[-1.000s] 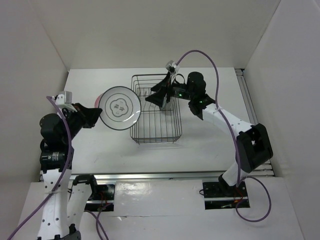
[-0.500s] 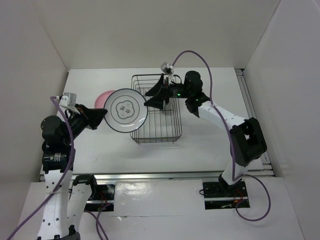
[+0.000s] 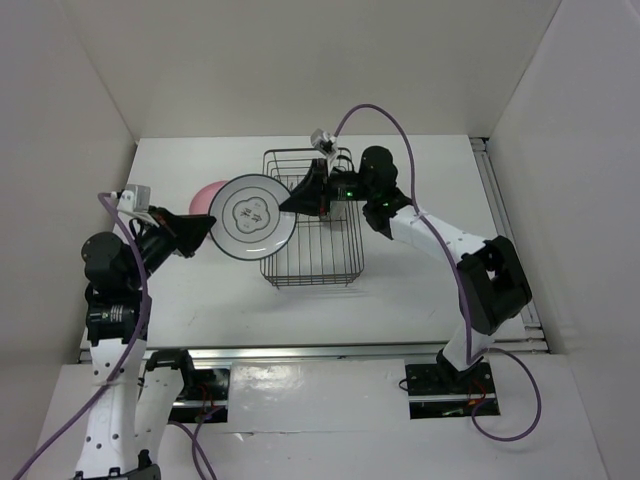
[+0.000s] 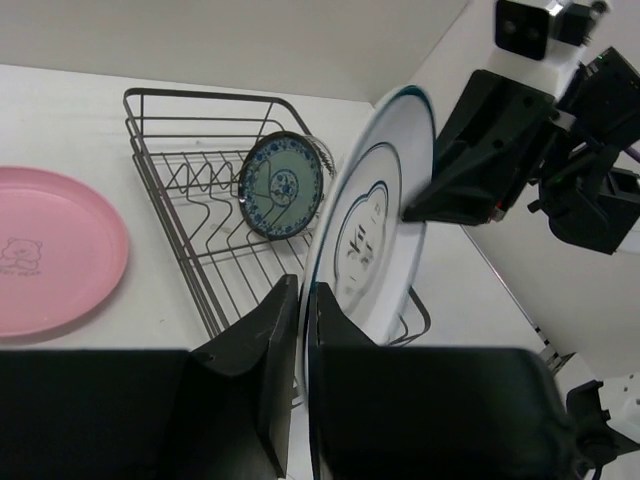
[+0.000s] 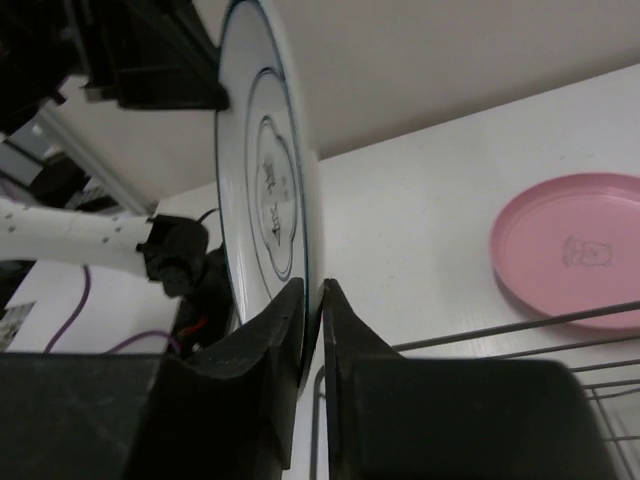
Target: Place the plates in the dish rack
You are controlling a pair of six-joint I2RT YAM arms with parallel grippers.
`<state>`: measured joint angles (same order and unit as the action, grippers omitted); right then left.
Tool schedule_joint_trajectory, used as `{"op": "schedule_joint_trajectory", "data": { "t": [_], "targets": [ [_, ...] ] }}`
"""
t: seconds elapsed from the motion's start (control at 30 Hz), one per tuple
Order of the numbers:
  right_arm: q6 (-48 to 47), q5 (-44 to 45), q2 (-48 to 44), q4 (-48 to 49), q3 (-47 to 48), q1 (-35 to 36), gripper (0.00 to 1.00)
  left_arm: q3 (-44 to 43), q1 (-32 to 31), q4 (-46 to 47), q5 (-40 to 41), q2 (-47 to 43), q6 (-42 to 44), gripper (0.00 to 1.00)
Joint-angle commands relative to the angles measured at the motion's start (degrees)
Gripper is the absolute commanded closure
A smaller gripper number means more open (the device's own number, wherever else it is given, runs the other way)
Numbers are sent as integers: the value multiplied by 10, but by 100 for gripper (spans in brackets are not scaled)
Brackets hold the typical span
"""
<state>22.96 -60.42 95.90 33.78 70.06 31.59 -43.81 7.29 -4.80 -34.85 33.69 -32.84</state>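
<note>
The white plate (image 3: pixel 252 217) with a dark rim and centre motif hangs tilted over the left edge of the dish rack (image 3: pixel 312 282), held from both sides. My left gripper (image 3: pixel 206 229) is shut on its left rim, seen up close in the left wrist view (image 4: pixel 303 295). My right gripper (image 3: pixel 291 204) is shut on the opposite rim (image 5: pixel 312 290). The pink plate (image 4: pixel 50 250) lies flat on the table left of the rack. A small teal patterned plate (image 4: pixel 282 185) stands upright among the rack's prongs.
The black wire rack (image 4: pixel 170 140) sits mid-table with its prongs at the far end. White walls close in the table on the left, back and right. A metal rail (image 3: pixel 500 210) runs along the right edge.
My left arm carried the white plate rightward to the rack's left edge. My right gripper moved left to meet it and closed on the plate's right rim.
</note>
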Motion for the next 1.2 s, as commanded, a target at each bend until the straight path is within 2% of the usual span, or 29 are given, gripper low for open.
{"op": "schedule_joint_trajectory", "data": {
  "t": [0.0,0.13,0.33,0.4,0.5,0.53,0.57,0.67,0.7,0.73,0.77,0.83,0.87,0.97,1.0,1.03,1.07,1.17],
  "targets": [
    [-5,26,0,22,9,6,86,-2,-3,65,-7,1,-18,100],
    [-32,53,-6,-42,21,6,86,-7,-3,38,10,1,-5,100],
    [-39,59,-12,-57,32,-6,81,-7,-3,20,44,1,3,100],
    [-44,59,-12,-63,32,-6,100,-1,-3,20,44,1,3,100],
    [-44,77,-17,-69,32,-6,100,-1,-3,25,44,6,-2,100],
    [-44,100,-17,-77,32,-6,100,-1,-3,20,57,6,-2,99],
    [-49,122,-17,-108,38,0,100,-1,-3,4,66,14,-2,80],
    [-77,261,-22,-172,67,0,100,-26,-3,-40,138,23,-2,57],
    [-83,308,-22,-214,76,6,100,-39,-3,-76,169,32,-11,43],
    [-89,355,-27,-237,98,12,100,-44,-3,-94,202,40,-26,8],
    [-89,437,-27,-252,105,12,100,-44,-3,-109,255,40,-26,0],
    [-73,526,-27,-281,122,12,100,-64,-3,-147,302,54,-49,0],
    [-65,620,-27,-321,134,12,100,-64,-3,-157,325,65,-55,0],
    [-54,756,-21,-367,172,24,100,-94,-3,-186,327,84,-39,0],
    [-54,832,-14,-381,181,30,100,-101,-3,-197,332,101,-39,0],
    [-54,863,-5,-403,198,41,100,-122,-3,-216,341,113,-53,0],
    [-54,939,-5,-415,206,49,100,-137,-3,-265,371,128,-59,0],
    [-67,1046,27,-469,254,77,100,-176,-3,-331,413,195,-59,0]
  ]
}}
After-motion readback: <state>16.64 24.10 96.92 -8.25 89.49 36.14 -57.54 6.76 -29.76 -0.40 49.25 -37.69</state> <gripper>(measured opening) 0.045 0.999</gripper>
